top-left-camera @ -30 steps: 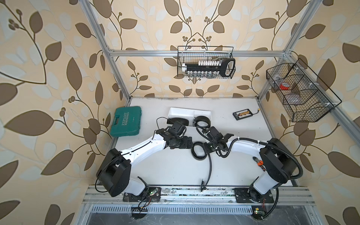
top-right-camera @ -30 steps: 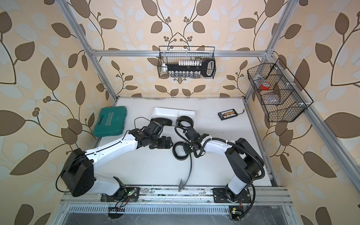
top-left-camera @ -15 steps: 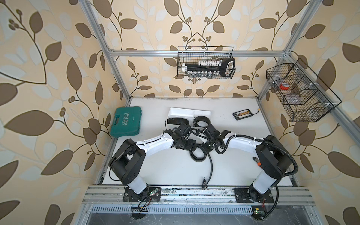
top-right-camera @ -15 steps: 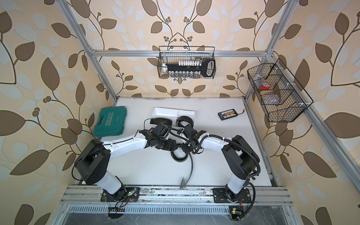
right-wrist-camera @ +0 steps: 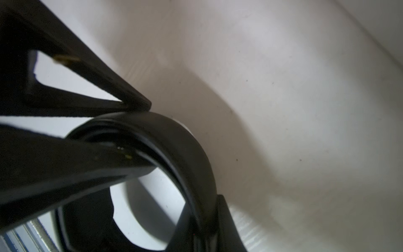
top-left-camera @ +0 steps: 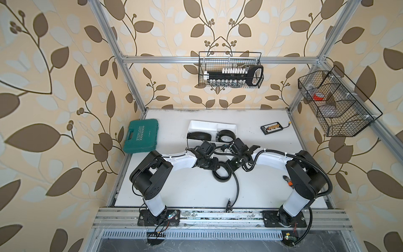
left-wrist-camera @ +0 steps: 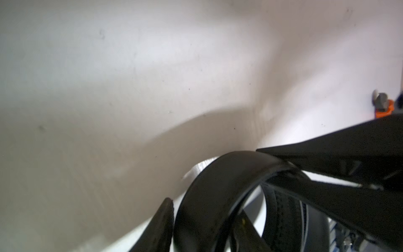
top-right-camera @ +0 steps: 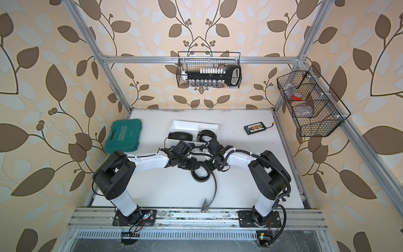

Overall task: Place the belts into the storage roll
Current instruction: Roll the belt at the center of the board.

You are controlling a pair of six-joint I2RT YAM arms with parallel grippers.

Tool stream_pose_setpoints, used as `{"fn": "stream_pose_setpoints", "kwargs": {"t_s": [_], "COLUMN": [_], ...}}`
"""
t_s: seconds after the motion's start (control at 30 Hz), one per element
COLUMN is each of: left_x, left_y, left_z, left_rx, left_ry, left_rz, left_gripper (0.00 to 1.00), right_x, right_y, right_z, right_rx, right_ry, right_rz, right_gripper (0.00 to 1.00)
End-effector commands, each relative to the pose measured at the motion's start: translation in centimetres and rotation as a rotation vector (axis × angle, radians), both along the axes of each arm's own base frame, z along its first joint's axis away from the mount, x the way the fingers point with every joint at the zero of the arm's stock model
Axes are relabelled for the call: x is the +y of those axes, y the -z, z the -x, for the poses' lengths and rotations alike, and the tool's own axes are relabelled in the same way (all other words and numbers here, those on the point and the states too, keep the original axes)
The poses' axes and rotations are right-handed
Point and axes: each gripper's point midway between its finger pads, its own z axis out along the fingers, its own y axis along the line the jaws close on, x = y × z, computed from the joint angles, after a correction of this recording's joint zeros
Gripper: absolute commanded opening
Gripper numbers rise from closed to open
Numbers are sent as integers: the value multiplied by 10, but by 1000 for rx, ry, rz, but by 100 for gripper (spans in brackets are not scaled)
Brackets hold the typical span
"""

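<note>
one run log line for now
third belt: part coiled, tail loose | right claw: shut on it | left claw: straddles coil | tray: two belts inside

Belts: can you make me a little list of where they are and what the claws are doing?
Tray: white, divided
First belt: coiled, in the tray
Second belt: coiled, at the tray's right end
Third belt: part-coiled on the table, tail trailing forward
Right claw: shut on the third belt
Left claw: fingers around the same coil, grip unclear

A green rectangular plastic tool case (top-left-camera: 141,135) is lying well left of the jaws, and a small flat black connector board (top-left-camera: 273,127) is resting beyond them to the right. A black wire socket basket (top-left-camera: 202,65) and a black wire side basket (top-left-camera: 349,128) are hanging on the walls far beyond.
</note>
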Motion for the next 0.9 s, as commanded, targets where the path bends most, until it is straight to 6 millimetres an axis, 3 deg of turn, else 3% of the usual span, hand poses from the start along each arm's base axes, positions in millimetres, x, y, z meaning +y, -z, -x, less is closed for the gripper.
{"fn": "stream_pose_setpoints", "kwargs": {"t_s": [0.0,0.07,0.17,0.33,0.43,0.53,0.7,0.87], "left_x": [-8,-8,-5,7,10,10,10,17], "left_y": [-1,-2,-5,1,3,3,2,12], "left_z": [4,6,7,11,13,12,10,9], "left_rx": [5,0,-14,-28,-44,-81,-142,-95], "left_ry": [20,24,18,-27,-61,-101,-193,-324], "left_rz": [30,19,-13,-110,-155,-217,-344,-369], "left_gripper": [24,16,7,0,0,0,0,0], "right_x": [6,4,0,-11,-21,-26,-31,-44], "right_y": [-9,-8,-10,-23,-26,-20,-7,4], "right_z": [1,-1,-6,-17,-17,-13,-1,9], "right_rx": [9,15,50,85,117,175,221,230], "right_ry": [14,39,110,287,373,415,453,529], "right_rz": [-71,-68,-94,-169,-195,-194,-178,-151], "right_gripper": [0,2,12,58,76,81,81,83]}}
